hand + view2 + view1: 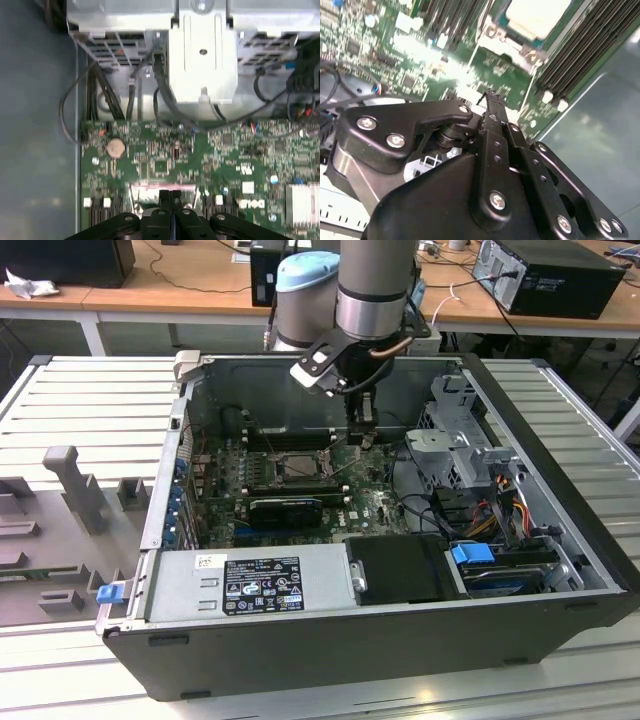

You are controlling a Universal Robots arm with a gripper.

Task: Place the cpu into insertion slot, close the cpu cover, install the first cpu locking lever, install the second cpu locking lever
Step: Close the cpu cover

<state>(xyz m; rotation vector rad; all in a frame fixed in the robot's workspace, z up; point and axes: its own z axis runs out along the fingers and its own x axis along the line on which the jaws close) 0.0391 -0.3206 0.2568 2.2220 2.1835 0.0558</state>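
My gripper (pixel 363 440) hangs inside the open computer case, just above the green board and to the exterior view's right of the insertion slot (pixel 295 469). Its black fingers (pixel 164 196) are pressed together with nothing between them in both wrist views; the tips (pixel 490 96) hover over the board a short way from the socket. The cpu (pixel 537 15) lies flat in the socket, its pale metal top showing through the silver cpu cover (pixel 512 50) that frames it. I cannot tell how the locking levers stand.
Long black memory slots (pixel 580 55) run beside the socket. A black card (pixel 285 510) sits nearer the camera, with the power supply (pixel 250 585) nearer still. A metal drive cage (pixel 455 445) and loose cables (pixel 480 505) crowd the exterior view's right.
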